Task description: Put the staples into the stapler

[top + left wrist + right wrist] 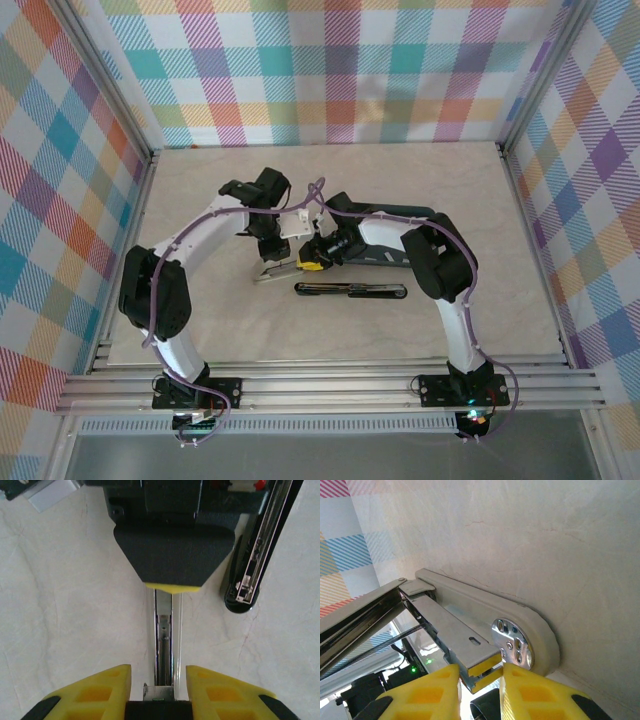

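Grey stapler hinged open mid-worktop, my left tool clamped on its raised top cover and right tool on its metal rail; rail looks empty, so I judge loading not yet done.

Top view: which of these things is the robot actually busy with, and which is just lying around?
On the job: grey stapler, opened, gripped by the left gripper and the right gripper.
Lying about: black stapler, open, untouched.

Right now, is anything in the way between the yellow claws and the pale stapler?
Nothing visible. The right gripper pinches the metal arm of the pale stapler, and the left gripper grips its raised top cover.
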Motion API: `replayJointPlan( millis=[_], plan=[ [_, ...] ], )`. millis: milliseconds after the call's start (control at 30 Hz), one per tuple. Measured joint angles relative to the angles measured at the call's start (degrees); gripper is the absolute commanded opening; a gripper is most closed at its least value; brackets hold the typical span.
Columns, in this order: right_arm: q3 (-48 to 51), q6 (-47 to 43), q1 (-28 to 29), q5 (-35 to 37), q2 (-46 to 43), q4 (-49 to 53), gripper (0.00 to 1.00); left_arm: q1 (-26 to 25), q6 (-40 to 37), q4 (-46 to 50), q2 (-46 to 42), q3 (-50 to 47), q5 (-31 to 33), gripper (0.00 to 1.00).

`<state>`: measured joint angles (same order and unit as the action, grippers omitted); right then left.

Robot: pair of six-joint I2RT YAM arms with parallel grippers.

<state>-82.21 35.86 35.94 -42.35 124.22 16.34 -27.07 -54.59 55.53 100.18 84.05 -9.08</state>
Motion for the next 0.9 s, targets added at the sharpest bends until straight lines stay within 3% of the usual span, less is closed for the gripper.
replayJointPlan(
  millis=[900],
  plan=[
    [5.7, 5.0, -1.2, -3.8, -1.8, -11.5, 0.25, -1.5, 1.2, -3.0, 7.7, 2.9, -2.8, 0.20]
  ],
)
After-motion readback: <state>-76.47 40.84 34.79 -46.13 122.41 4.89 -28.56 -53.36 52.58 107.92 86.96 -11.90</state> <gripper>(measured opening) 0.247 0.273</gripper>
